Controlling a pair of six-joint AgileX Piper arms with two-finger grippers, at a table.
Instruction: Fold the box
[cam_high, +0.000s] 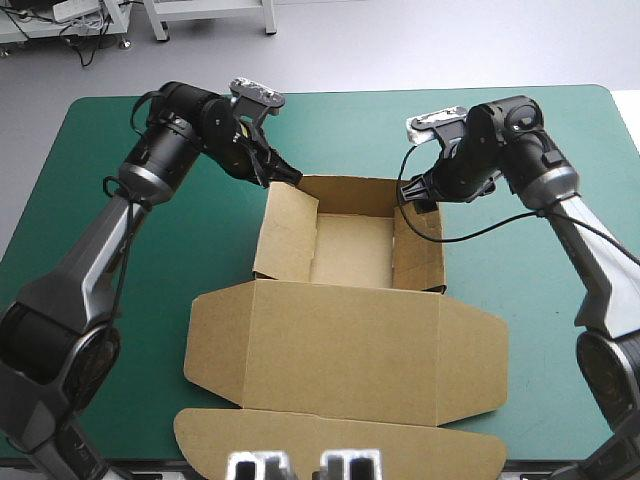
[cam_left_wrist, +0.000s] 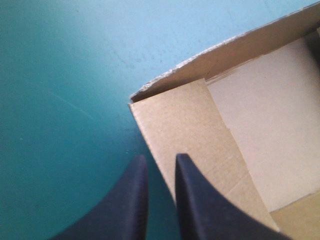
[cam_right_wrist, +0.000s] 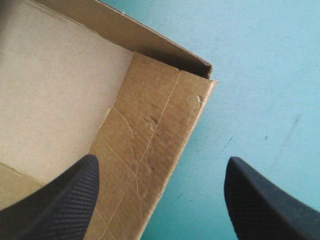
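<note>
The brown box stands mid-table as an open tray with its walls raised. Its lid lies flat toward the near edge. My left gripper is at the box's far left corner. In the left wrist view this gripper is all but shut, with the left wall below the fingers. My right gripper hovers at the far right corner. In the right wrist view it stands open astride the right wall, one finger over the inside, the other over the cover outside.
The teal-green cover lies bare to the left, right and beyond the box. The lid's front flap reaches close to the table's near edge.
</note>
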